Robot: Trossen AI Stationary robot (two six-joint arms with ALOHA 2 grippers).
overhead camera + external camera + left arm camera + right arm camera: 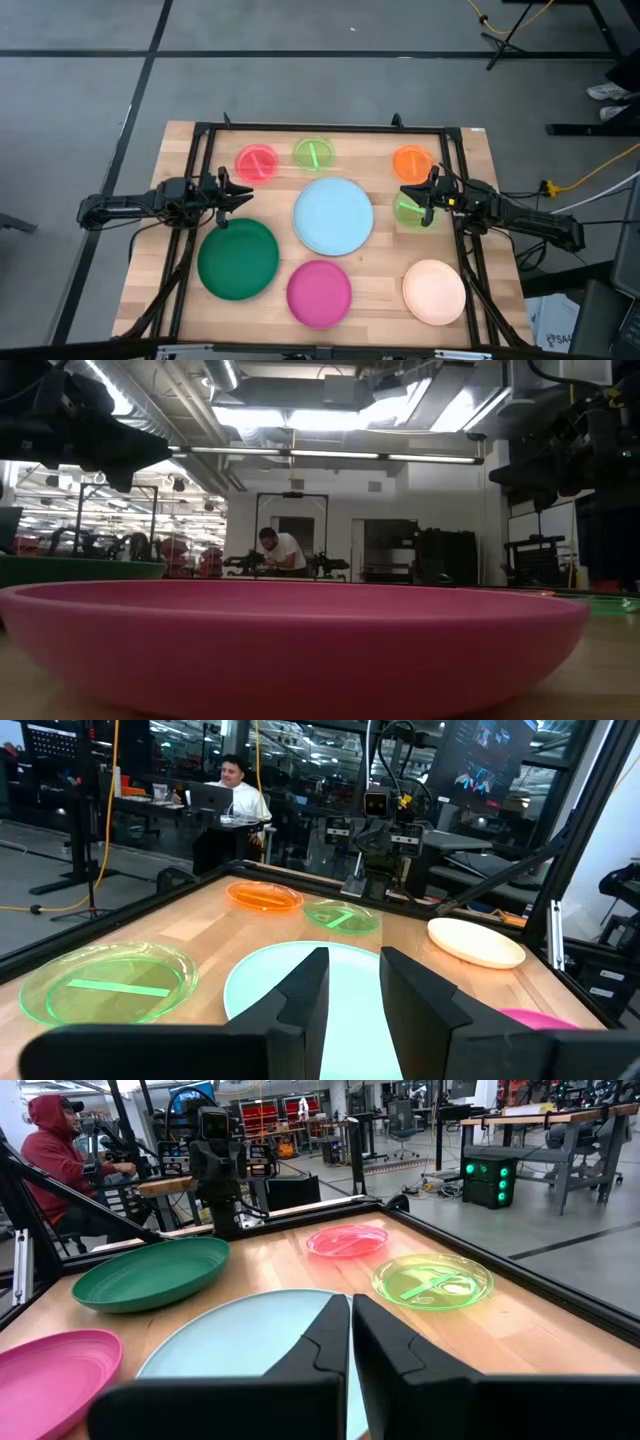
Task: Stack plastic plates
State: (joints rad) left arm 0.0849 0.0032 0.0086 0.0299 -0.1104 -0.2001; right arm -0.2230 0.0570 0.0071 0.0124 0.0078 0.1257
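Note:
All eight plates lie flat on the wooden table, none stacked. The light blue plate is in the middle, with the dark green, magenta and peach plates along the near side. The pink-red, a neon green and the orange small plates lie along the far side. The second neon green plate lies right of the blue one. My left gripper hovers open left of the blue plate. My right gripper hovers shut over the second neon green plate's edge.
A black metal frame runs around the table top and carries both arms. The magenta plate fills the low view. People sit at desks in the room beyond the table. Bare wood shows between the plates.

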